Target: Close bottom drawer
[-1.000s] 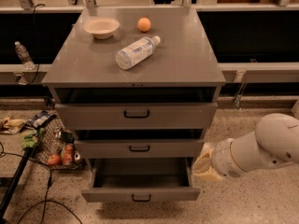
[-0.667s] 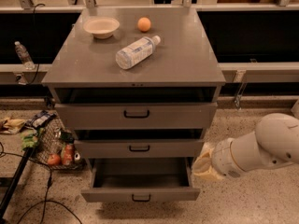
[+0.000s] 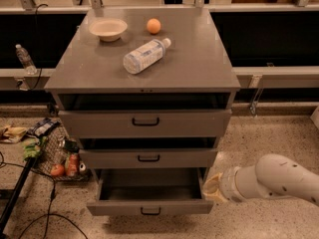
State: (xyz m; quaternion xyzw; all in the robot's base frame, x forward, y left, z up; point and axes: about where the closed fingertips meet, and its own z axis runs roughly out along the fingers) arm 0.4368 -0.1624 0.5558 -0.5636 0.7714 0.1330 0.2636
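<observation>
The grey metal cabinet (image 3: 144,68) has three drawers. The bottom drawer (image 3: 149,207) is pulled out towards me, its inside empty, with a small black loop handle (image 3: 150,212) at the centre of its shallow front. My gripper (image 3: 212,188) comes in from the right on a white arm (image 3: 279,182) and sits right at the drawer's right front corner. The middle drawer (image 3: 148,158) and top drawer (image 3: 145,122) stand slightly open.
On the cabinet top lie a clear water bottle (image 3: 144,56), a beige bowl (image 3: 107,29) and an orange (image 3: 153,26). A wire basket of snacks (image 3: 59,157) and cables (image 3: 30,203) sit on the floor at the left. A bottle (image 3: 24,59) stands on the left ledge.
</observation>
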